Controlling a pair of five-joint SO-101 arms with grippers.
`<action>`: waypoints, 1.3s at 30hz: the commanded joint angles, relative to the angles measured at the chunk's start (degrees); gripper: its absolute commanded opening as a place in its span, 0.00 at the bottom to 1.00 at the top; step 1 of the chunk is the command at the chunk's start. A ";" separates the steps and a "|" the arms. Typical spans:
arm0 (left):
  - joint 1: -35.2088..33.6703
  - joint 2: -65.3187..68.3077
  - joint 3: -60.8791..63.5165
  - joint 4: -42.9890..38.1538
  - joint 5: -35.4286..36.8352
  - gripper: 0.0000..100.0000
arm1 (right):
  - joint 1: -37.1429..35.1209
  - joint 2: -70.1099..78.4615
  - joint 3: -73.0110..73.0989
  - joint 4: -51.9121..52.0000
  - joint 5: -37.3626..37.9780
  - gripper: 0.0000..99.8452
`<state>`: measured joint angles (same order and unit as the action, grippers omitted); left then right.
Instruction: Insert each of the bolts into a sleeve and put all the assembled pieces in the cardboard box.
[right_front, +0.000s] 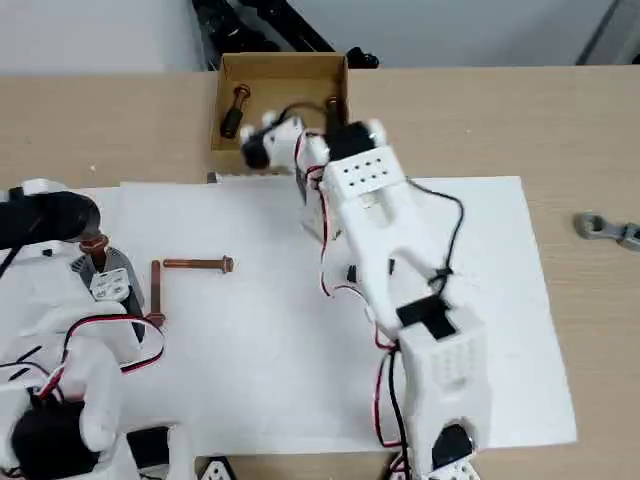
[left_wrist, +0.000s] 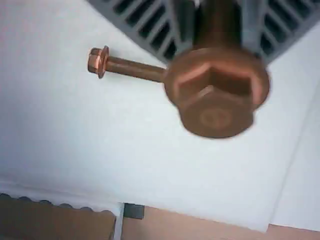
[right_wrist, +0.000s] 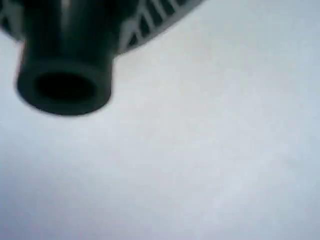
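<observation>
My left gripper (right_front: 95, 252) at the sheet's left edge is shut on a copper bolt (left_wrist: 215, 92), whose hex head points at the left wrist camera, with the grey fingers (left_wrist: 150, 27) behind it. Two more bolts lie on the white sheet: one flat (right_front: 195, 264), also seen in the left wrist view (left_wrist: 125, 65), and one at right angles to it (right_front: 156, 290). Near the sheet's far edge, below the cardboard box (right_front: 218, 100), my right gripper (right_front: 316, 215) is shut on a black sleeve (right_wrist: 62, 85) above the paper. In the box lies a bolt in a sleeve (right_front: 237, 112).
A second copper bolt head (right_front: 332, 103) shows at the box's right side, partly behind the right arm (right_front: 400, 250). A wrench (right_front: 605, 228) lies on the bare table at the right. The white sheet (right_front: 250, 380) is open between the two arms.
</observation>
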<state>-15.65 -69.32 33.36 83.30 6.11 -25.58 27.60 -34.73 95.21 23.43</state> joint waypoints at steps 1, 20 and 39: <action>-0.44 0.00 -0.84 -2.02 -0.18 0.01 | -0.13 -12.26 -0.62 0.40 -1.41 0.00; -0.35 0.00 -0.48 -6.07 -2.20 0.01 | 4.70 -53.14 -0.44 0.31 -13.19 0.00; 0.09 0.09 3.38 -12.22 -2.20 0.01 | -1.89 -78.29 48.18 -12.79 -52.84 0.00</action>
<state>-15.65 -69.32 37.14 73.27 4.18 -25.49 -46.51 1.67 90.64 -28.88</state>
